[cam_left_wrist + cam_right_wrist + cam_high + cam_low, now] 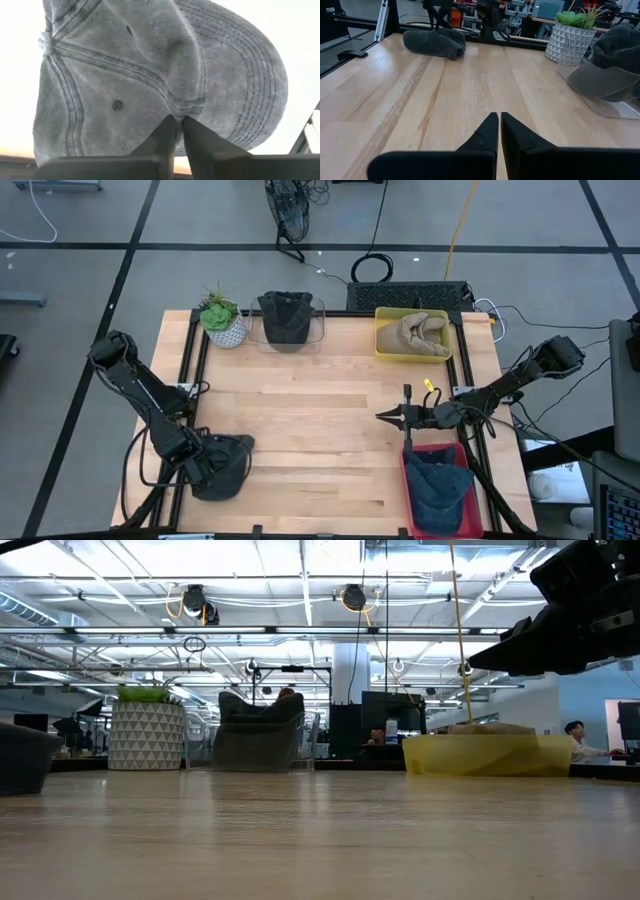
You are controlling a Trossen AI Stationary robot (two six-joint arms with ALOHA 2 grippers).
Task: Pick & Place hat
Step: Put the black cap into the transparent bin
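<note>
From my station I see the left gripper [205,463] low at the front left corner of the table [320,430], and the dark grey hat [225,465] lies directly under it and a little toward the table's middle, so this arm is clearly the nearer one. In the left wrist view the 2 fingers [167,135] are almost together, and a fold of the hat's crown [125,85] is pinched between their tips, where the crown meets the brim. The brim [250,85] points to the right in that view, so I judge the hat's long axis runs across the gripper. Going right, along the back edge stand a plant pot [222,323], a clear bin [288,321] with a dark hat, and a yellow bin [412,333] with a tan hat. The right gripper [392,416] waits over the right half of the table with its fingers together and empty, just behind the red bin [440,492] at the front right corner, which holds a blue hat.
</note>
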